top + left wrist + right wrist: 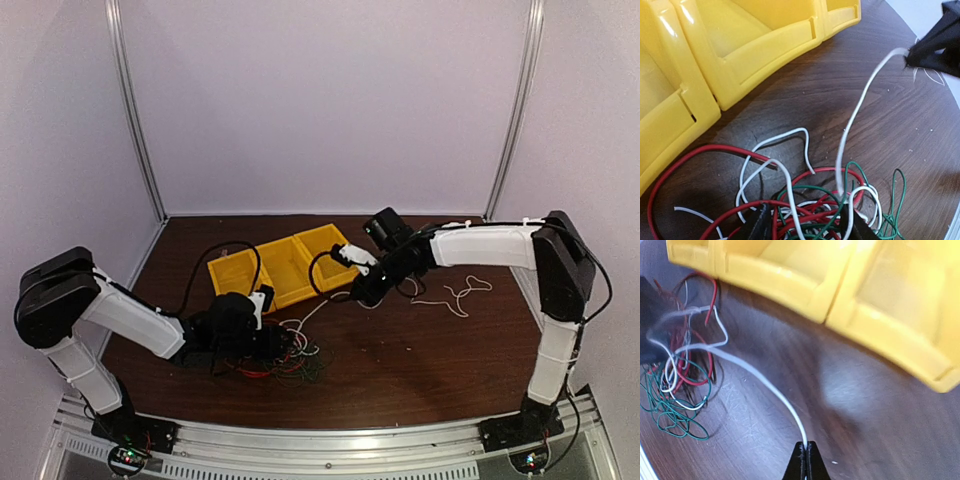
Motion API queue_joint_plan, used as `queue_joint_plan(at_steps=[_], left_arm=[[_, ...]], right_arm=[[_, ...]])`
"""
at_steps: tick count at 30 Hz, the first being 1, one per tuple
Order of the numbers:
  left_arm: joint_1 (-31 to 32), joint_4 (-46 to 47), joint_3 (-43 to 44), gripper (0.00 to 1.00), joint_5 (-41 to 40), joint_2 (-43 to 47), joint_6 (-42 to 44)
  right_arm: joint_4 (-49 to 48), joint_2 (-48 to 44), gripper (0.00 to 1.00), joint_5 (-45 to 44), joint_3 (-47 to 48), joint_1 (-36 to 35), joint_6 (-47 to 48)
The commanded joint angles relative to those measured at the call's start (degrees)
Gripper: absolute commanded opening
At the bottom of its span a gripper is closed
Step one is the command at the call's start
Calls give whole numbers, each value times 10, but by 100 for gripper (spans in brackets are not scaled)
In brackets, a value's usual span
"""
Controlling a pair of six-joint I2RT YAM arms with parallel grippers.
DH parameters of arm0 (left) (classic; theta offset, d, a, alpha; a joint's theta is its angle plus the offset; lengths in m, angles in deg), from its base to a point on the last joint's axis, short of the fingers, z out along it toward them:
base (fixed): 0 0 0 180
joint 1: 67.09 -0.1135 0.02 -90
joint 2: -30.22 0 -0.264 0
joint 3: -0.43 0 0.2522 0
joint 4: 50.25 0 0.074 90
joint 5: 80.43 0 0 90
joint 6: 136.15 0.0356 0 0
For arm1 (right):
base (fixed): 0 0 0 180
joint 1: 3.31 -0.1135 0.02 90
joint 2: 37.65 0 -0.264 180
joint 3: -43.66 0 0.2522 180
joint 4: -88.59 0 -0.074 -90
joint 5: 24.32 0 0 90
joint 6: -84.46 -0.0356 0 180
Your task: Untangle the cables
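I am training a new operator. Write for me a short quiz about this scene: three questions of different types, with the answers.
1. Multiple choice: which cable does the right gripper pinch? A red, B white, C green.
2. True or false: the tangle of cables lies inside the yellow bins.
3. Fill in: the lone white cable lies nearest the ____ arm.
Key: 1 B, the taut white cable; 2 false, it lies on the table in front of them; 3 right.

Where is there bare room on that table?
The front-right wood, between the cable tangle and the right arm's base, is bare. Crowded: around the tangle, the yellow bins, and the white cable the right end effector holds.
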Motion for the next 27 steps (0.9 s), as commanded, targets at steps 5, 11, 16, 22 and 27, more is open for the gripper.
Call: queue_joint_plan(at_steps=[5, 11, 16, 22, 27], left_arm=[[-3, -5, -22, 47, 4, -14, -3], [-2, 7, -31, 47, 7, -23, -4], [-3, 10, -28, 46, 10, -18, 0], [-1, -8, -13, 46, 18, 9, 17], [13, -54, 23, 46, 14, 42, 51]], right_arm=[[14, -155, 0, -16, 129, 134, -16], [44, -190, 0, -5, 267, 233, -14], [55, -228, 0, -28, 278, 233, 11], [34, -278, 0, -33, 168, 237, 8], [20, -303, 0, -16, 80, 239, 6]])
